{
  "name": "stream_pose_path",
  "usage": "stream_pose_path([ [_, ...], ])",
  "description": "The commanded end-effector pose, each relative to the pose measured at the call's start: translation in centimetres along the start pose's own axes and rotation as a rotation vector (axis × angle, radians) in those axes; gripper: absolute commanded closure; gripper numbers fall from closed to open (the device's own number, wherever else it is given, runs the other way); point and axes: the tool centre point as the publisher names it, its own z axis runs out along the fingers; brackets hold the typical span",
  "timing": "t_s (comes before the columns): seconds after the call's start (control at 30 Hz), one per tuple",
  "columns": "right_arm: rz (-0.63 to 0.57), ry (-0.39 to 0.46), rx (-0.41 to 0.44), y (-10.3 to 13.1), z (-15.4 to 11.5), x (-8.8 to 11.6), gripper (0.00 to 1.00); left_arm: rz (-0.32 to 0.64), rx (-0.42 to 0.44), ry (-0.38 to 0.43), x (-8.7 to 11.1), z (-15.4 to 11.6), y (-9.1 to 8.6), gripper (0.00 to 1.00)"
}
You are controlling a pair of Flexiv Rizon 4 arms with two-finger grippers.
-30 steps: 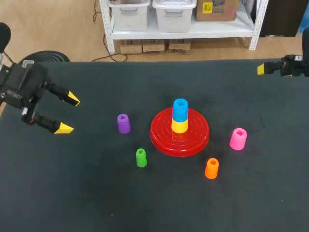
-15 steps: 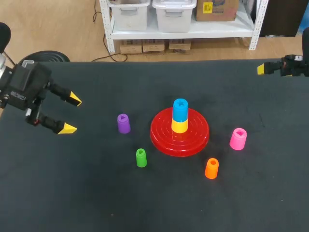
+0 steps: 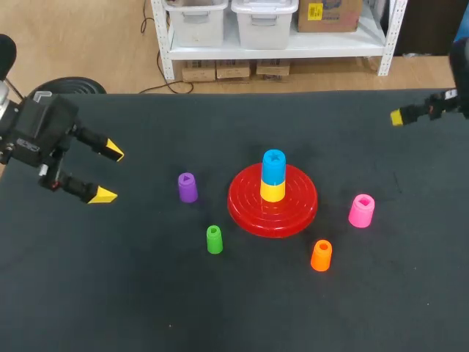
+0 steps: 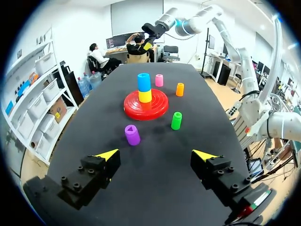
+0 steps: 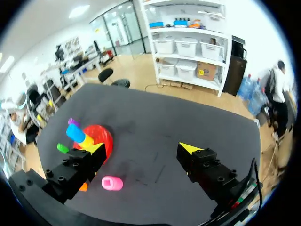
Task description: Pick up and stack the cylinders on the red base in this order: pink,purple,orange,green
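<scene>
Pink cylinder apart from red base

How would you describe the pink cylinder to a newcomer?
Find the red base in the middle of the black table. In the head view, the pink cylinder stands on the table to its right, near the orange cylinder. It is the only pink piece.

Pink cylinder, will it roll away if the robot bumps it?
The pink cylinder stands upright on a flat end, so a bump would probably slide or tip it. Once on its round side, it would likely roll. It looks like hollow, smooth plastic: probably stiff, light and a bit slippery.
</scene>
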Motion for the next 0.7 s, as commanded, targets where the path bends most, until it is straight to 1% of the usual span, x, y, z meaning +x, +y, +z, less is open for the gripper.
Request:
stream_pose_path([
  [0.03,-0.165,0.133,0.361,2.1,-1.2,1.3,0.0,0.001,-0.002,-0.001,0.1,0.1,0.0,0.0],
  [0.13,-0.193,0.184,0.352,2.9,-1.0,2.3,0.0,0.001,-0.002,-0.001,0.1,0.1,0.0,0.0],
  [0.23,-0.193,0.201,0.362,3.0,-1.2,2.8,0.0,0.001,-0.002,-0.001,0.1,0.1,0.0,0.0],
  [0.27,-0.175,0.195,0.372,2.7,-1.5,2.8,0.0,0.001,-0.002,-0.001,0.1,0.1,0.0,0.0],
  [0.6,-0.175,0.195,0.372,2.7,-1.5,2.8,0.0,0.001,-0.002,-0.001,0.1,0.1,0.0,0.0],
  [0.67,-0.251,0.312,0.381,3.2,-1.0,2.8,0.0,0.001,-0.002,-0.001,0.1,0.1,0.0,0.0],
  [0.7,-0.267,0.314,0.373,3.6,-0.9,3.0,0.0,0.001,-0.002,-0.001,0.1,0.1,0.0,0.0],
])
